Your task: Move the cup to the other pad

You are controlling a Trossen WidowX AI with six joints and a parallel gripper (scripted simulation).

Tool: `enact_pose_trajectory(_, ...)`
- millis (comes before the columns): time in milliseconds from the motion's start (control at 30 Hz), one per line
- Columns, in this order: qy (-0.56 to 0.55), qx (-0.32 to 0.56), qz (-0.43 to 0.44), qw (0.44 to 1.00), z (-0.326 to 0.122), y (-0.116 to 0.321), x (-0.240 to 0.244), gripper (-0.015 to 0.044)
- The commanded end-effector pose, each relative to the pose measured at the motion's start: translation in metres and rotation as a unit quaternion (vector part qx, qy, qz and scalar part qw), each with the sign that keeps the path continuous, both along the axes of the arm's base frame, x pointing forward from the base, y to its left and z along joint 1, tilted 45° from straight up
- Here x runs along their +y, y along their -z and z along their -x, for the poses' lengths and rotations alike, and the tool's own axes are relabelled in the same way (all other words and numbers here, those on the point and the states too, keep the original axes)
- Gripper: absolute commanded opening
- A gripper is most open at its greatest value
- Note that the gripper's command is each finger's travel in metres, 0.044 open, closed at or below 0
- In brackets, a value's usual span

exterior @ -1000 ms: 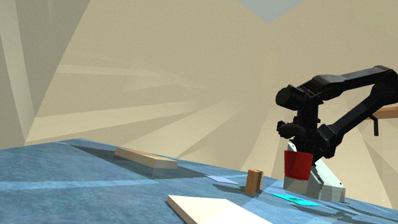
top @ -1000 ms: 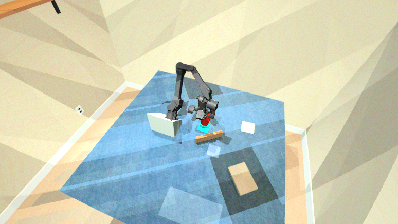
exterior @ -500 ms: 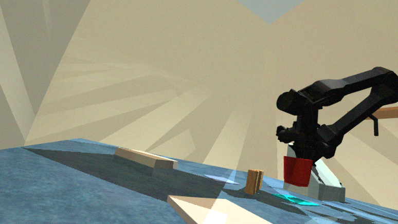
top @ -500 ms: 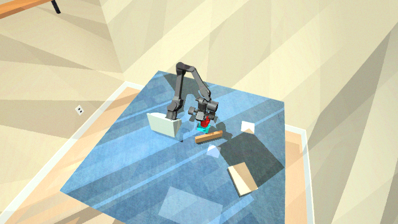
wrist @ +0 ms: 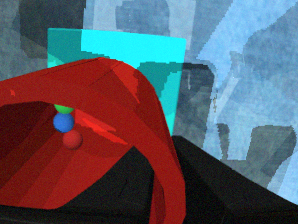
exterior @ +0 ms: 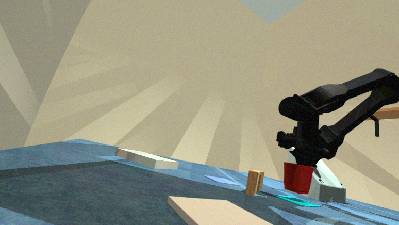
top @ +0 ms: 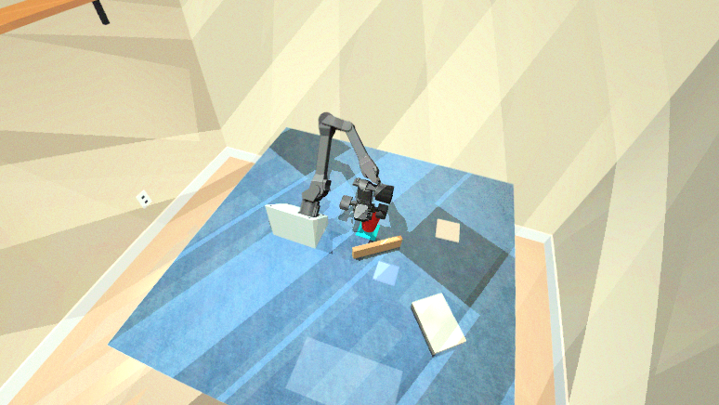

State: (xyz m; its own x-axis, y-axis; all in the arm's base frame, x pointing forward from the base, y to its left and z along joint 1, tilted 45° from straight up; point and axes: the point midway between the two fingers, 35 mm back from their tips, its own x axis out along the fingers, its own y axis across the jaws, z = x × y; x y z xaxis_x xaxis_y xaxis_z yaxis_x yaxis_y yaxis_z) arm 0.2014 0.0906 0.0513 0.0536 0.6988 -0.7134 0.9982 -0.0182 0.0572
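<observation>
Red, thin-walled and tapered, the cup (exterior: 298, 178) looks like a light, stiff shell that widens toward the rim, so its smooth wall would probably slip under a loose pinch and tilt easily once lifted. The sensible hold is the one in use: the end effector (wrist: 156, 196) is clenched on the rim, one dark finger inside the wall and one outside, as the wrist view shows. That grip leaves the mouth open, which matters because the load is loose: a blue marble (wrist: 63, 123), a red marble (wrist: 71, 140) and a green marble (wrist: 63, 108) lie together against the inner wall, free to roll if the cup leans. In the exterior view the cup hangs roughly upright beneath the wrist, apparently just above the cyan pad (exterior: 295, 199); whether its base touches the pad is hard to tell from this angle. The wrist view shows the cyan pad (wrist: 133, 63) directly behind the rim. A wood block (top: 376, 246) lies on the blue bench (top: 241, 296) just beside this pad, between it and a pale blue pad (top: 385, 272). Carrying it calls for a level, unhurried move with no wrist roll.
</observation>
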Motion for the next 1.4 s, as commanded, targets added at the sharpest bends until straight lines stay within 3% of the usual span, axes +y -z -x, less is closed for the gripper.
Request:
enact_pose_trajectory(0, -0.001, 0.004, -0.002, 1.0, 0.002, 0.004, 0.005, 0.0)
enact_pose_trajectory(933, 0.0, 0.0, -0.002, 1.0, 0.001, 0.011, 0.013, 0.0)
enact_pose_trajectory(1100, 0.0, 0.0, -0.002, 1.0, 0.001, 0.011, 0.013, 0.0128)
enact_pose_trajectory(1367, 0.0, 0.0, -0.002, 1.0, 0.001, 0.01, 0.012, 0.0128)
